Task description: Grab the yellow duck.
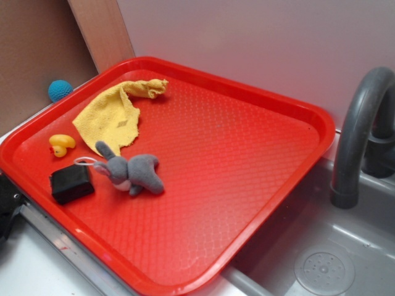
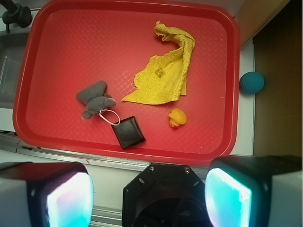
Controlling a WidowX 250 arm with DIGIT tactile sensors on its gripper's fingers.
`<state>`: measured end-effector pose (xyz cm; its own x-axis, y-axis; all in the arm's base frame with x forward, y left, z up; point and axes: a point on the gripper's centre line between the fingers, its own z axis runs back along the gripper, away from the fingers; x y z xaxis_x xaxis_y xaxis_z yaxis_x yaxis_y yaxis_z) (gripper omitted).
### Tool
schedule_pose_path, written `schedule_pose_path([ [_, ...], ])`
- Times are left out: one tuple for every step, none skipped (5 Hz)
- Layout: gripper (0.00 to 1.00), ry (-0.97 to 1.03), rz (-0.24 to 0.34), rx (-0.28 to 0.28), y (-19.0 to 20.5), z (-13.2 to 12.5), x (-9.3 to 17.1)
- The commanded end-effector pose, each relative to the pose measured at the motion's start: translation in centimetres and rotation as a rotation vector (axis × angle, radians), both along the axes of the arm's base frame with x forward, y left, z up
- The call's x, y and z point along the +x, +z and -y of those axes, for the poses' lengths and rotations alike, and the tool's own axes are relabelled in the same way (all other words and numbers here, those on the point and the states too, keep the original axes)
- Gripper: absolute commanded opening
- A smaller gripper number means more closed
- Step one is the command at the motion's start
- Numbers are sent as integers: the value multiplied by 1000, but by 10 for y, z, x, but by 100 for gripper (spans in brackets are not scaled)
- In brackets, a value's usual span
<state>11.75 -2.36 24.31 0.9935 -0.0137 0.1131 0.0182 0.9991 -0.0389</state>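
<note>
Gripper (image 2: 149, 194): right up against the wrist cam, pads spread wide, nothing in it, parked high off the tray's near edge.
Yellow duck (image 2: 177, 117): sitting on the red tray (image 2: 57, 137) by its near rim, just beside the yellow cloth (image 2: 165, 78).
Risk: duck's tiny and glossy, could squirt out of the pinch, or a finger snags the cloth.
Also close: black pouch (image 2: 128, 132) and grey plush toy (image 2: 94, 99), easy wrong grab.

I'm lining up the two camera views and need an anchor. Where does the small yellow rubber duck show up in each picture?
Exterior: the small glossy yellow rubber duck sits near the left edge of the red plastic tray, just below the yellow terry cloth.
Wrist: the duck is right of centre, below the cloth.
Shared landmark: the flat black square pad, beside the grey plush toy.
</note>
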Motion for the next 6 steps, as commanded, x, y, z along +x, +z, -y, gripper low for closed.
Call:
schedule_pose_path([
  [100,0,0,0,0,0,0],
  [100,93,6,51,-12,-9,19],
  [100,197,12,78,-30,-22,29],
  [100,250,4,77,-68,-41,27],
  [100,279,-10,61,-102,-50,26],
  [100,330,-29,25,-152,-61,38],
])
